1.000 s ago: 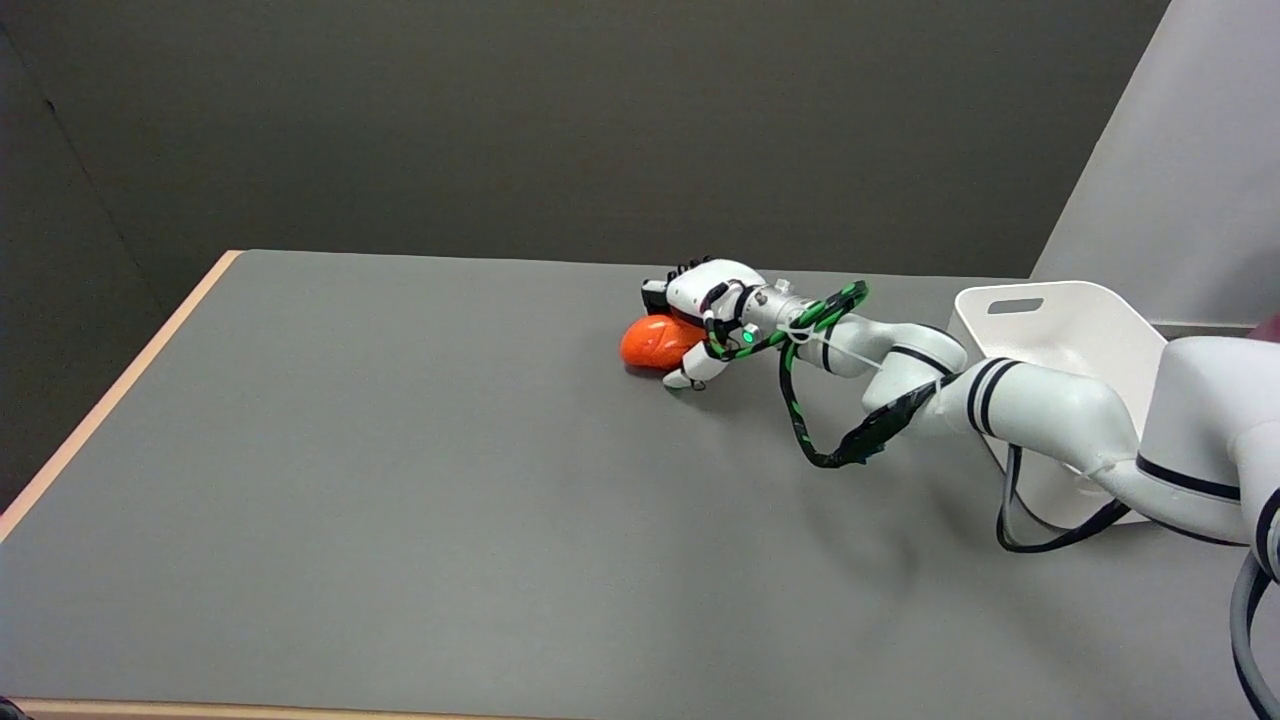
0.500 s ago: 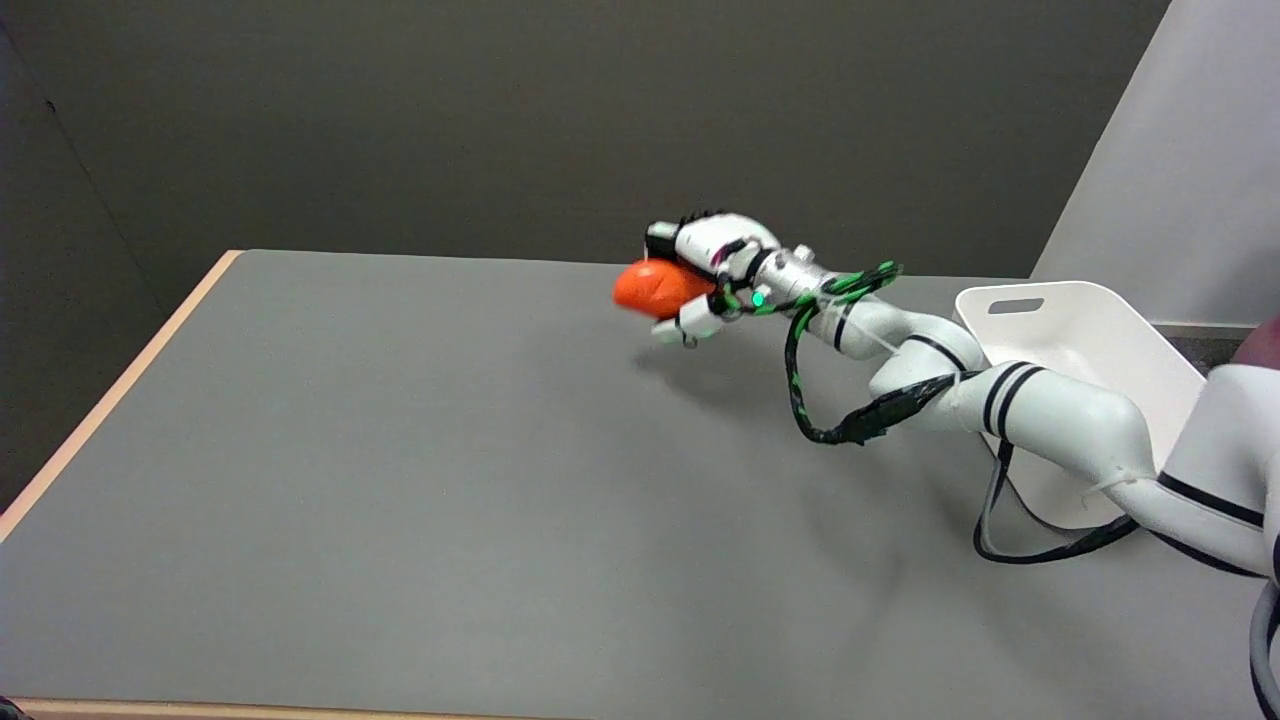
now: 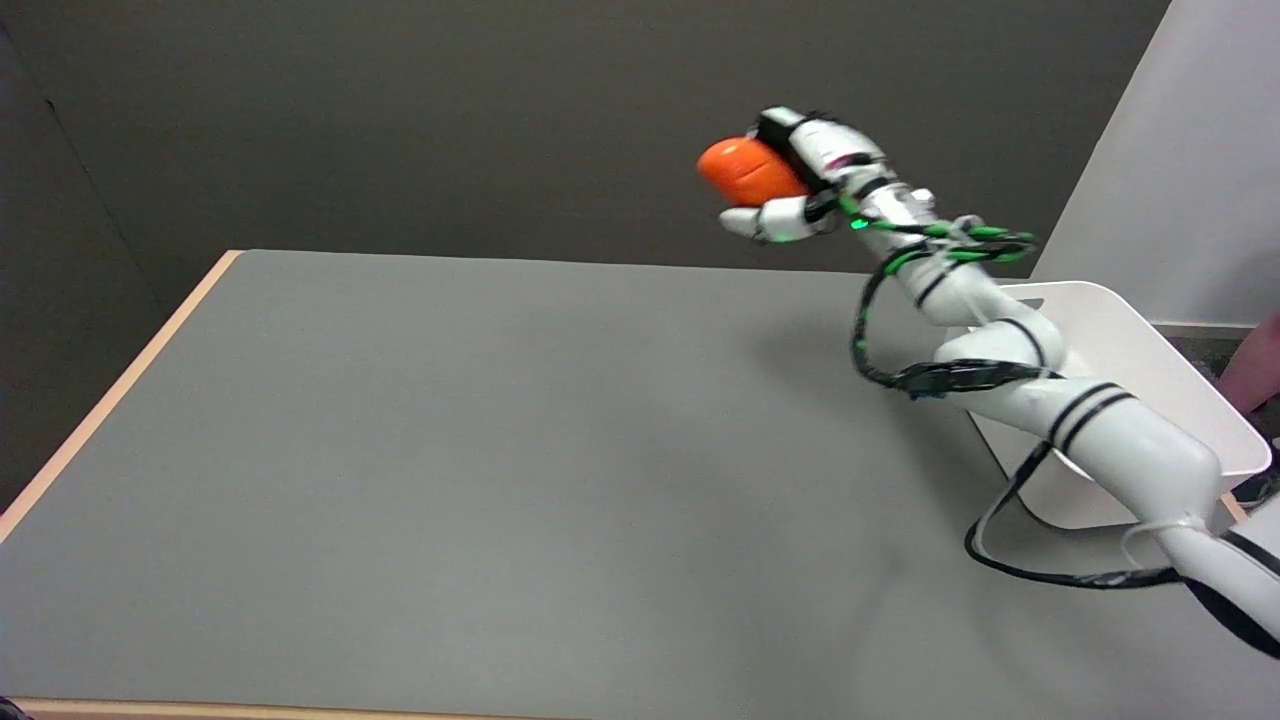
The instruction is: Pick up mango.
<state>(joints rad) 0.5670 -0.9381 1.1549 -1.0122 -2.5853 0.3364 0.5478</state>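
Observation:
The orange-red mango (image 3: 742, 172) hangs high in the air, well above the far part of the grey table (image 3: 450, 480). My right hand (image 3: 805, 180) grips it from its right side, with fingers over the top and the thumb beneath. The arm stretches up from the lower right, and the picture of the hand is slightly blurred.
A white bin (image 3: 1150, 360) with a handle slot stands at the table's right side, partly behind my forearm. Black and green cables (image 3: 880, 350) loop off the arm. The table's wooden edge (image 3: 110, 400) runs along the left. A bit of a person shows at the far right edge (image 3: 1262, 365).
The mango was on the table in my hand's grip a second ago. It has since been lifted clear and carried up and to the right, with the arm swinging upward.

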